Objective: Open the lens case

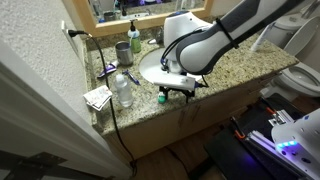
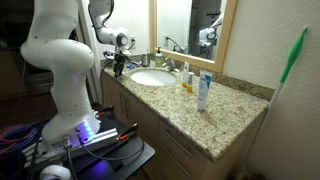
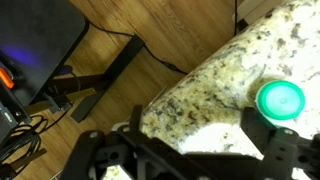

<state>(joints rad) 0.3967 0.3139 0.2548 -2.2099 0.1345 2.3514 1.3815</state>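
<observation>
The lens case shows as a round green cap (image 3: 280, 100) lying on the granite counter (image 3: 210, 80) near its front edge. Its white part is visible. In an exterior view the green cap (image 1: 162, 98) sits at the counter's front edge, just left of my gripper (image 1: 181, 88). In the wrist view my gripper (image 3: 200, 150) is open, with its dark fingers spread over the counter's corner. The green cap lies just beyond the right finger and is not held. My gripper (image 2: 120, 66) also shows at the far end of the counter.
A clear water bottle (image 1: 123, 90), papers (image 1: 98, 97), a grey cup (image 1: 121, 50) and a sink (image 1: 160, 65) are on the counter. A white tube (image 2: 203, 90) and small yellow bottles (image 2: 186, 80) stand past the sink. Wood floor and cables (image 3: 60, 90) lie below.
</observation>
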